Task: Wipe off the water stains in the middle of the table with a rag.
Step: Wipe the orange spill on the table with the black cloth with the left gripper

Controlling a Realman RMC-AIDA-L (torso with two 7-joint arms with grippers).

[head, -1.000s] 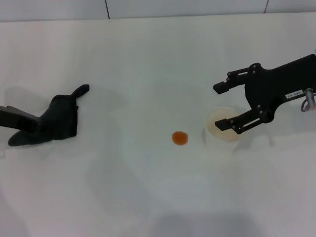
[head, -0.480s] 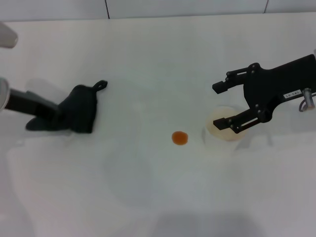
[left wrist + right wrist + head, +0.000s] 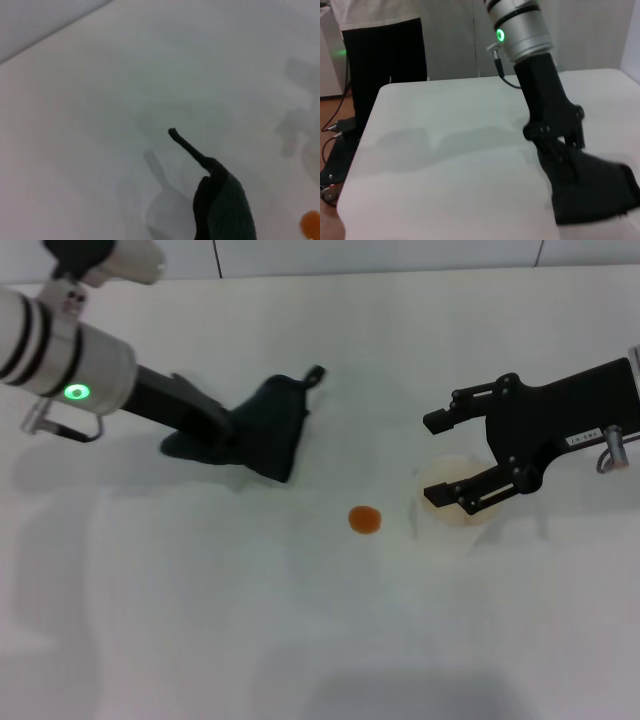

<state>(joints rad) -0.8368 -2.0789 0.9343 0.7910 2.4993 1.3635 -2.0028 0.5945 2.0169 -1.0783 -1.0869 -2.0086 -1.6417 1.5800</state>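
Note:
My left gripper (image 3: 232, 430) is shut on the black rag (image 3: 272, 428), whose pointed tail sticks out toward the back. The rag sits left of and behind the water stain (image 3: 364, 519), a small orange-brown spot in the middle of the white table (image 3: 300, 630). In the left wrist view the rag (image 3: 223, 205) hangs over its own shadow, with the stain (image 3: 311, 221) at the frame's edge. The right wrist view shows the left gripper (image 3: 555, 136) clamped on the rag (image 3: 592, 192). My right gripper (image 3: 435, 460) stands open above a translucent cup (image 3: 450, 495), right of the stain.
The translucent plastic cup stands just right of the stain, partly under the right gripper's lower finger. The table's back edge meets a wall. In the right wrist view a person (image 3: 380, 45) stands beyond the table's far end.
My left arm has carried the rag from the table's left side rightward and toward the back, closer to the stain. The right gripper has barely shifted and stays open over the cup.

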